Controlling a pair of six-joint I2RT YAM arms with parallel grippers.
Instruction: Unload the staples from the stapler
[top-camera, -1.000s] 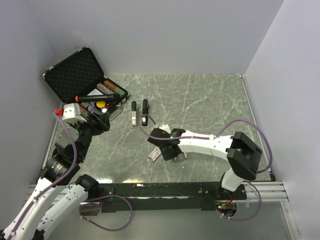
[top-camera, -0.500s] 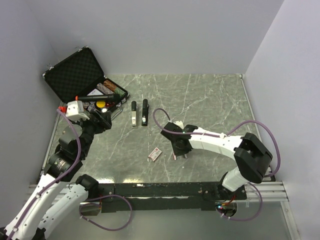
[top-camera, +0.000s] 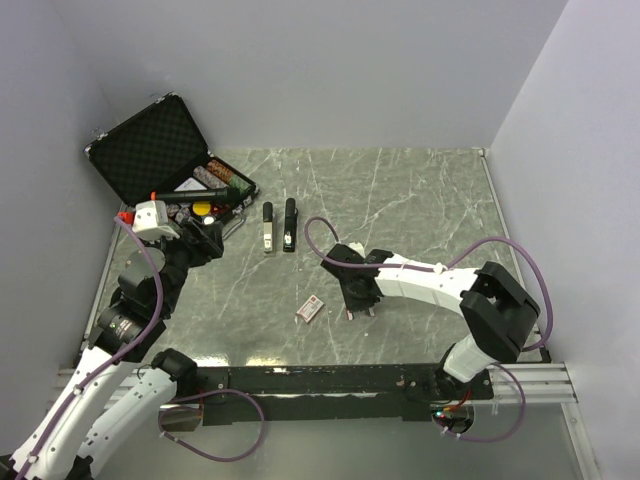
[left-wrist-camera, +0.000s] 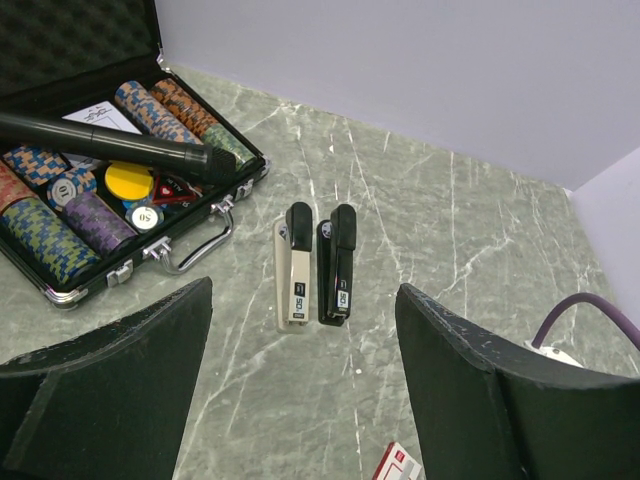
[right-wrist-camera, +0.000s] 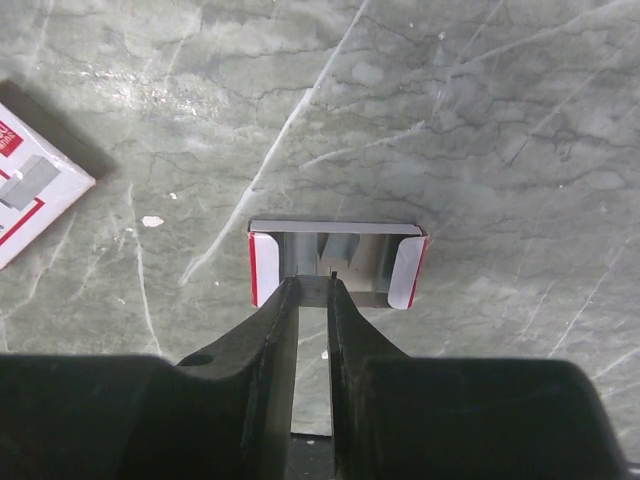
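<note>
Between pale walls (top-camera: 330, 70), a stapler (top-camera: 290, 225) lies on green-veined tabletop (top-camera: 420, 200)

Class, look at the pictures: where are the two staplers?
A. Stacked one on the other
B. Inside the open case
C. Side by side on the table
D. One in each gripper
C: the beige stapler and the black stapler lie side by side on the table, just outside the open case.

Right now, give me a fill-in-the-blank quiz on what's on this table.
The case is ___, not closed.
Across its poker chips lies a black ___.
The staplers lying side by side number ___.
The left gripper has its jaws wide ___.
Missing words: open; microphone; two; open.
</note>
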